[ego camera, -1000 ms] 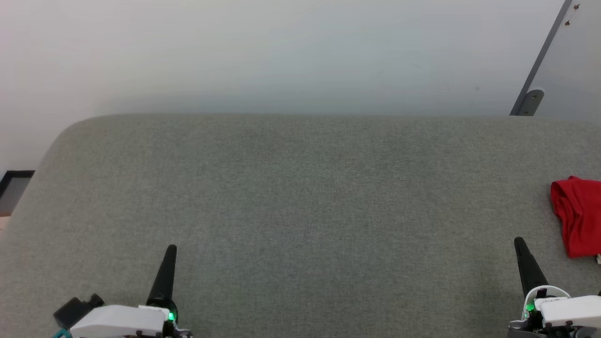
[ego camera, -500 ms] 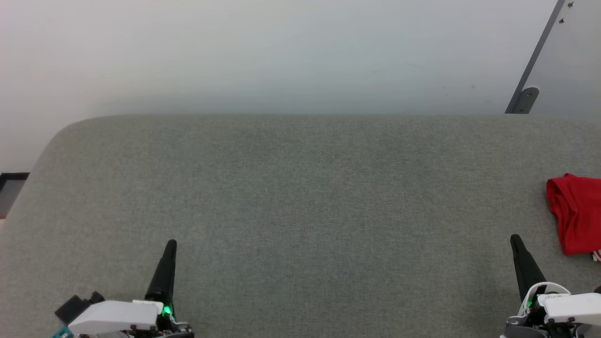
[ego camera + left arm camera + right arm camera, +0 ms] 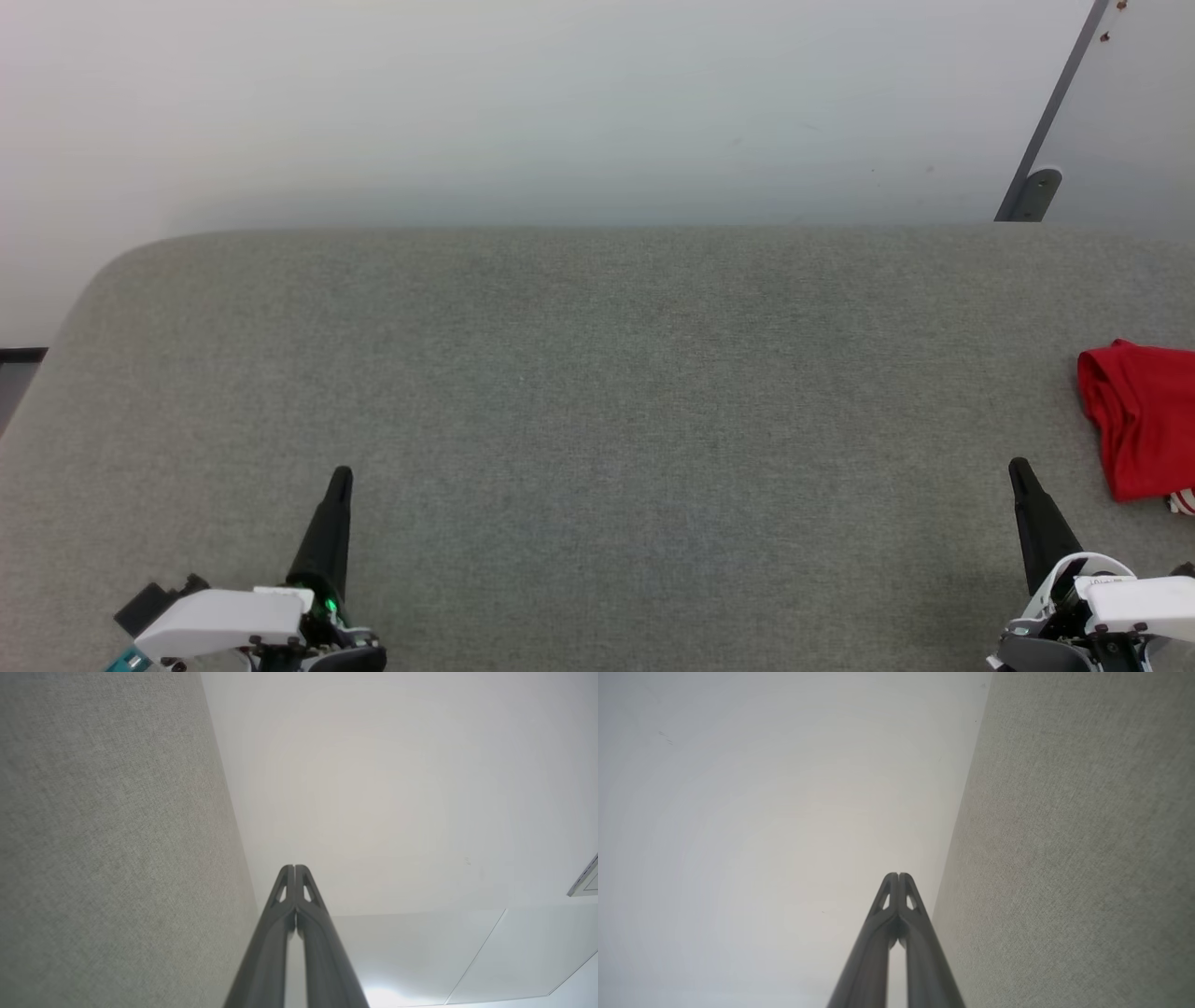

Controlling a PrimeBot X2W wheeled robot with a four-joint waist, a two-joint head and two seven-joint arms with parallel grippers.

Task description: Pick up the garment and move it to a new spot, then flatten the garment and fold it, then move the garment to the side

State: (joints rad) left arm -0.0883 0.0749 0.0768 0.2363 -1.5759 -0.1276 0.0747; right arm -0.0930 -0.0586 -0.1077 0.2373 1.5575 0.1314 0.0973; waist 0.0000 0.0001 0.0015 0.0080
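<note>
The garment is a folded red bundle at the right edge of the head view, lying on the grey fabric surface, cut off by the frame; a bit of red-and-white striped trim peeks out at its lower corner. My right gripper is shut and empty, low at the right, just left of and nearer than the garment. My left gripper is shut and empty at the lower left, far from the garment. In the wrist views the left fingers and right fingers press together with nothing between them.
The grey surface has a rounded far-left corner and ends at a pale wall. A grey slanted bar with a bracket stands at the far right. A dark object sits past the left edge.
The head view has shifted, so the garment and the bar sit slightly further left and higher in the picture. Both grippers stay shut and stay in the air above the surface.
</note>
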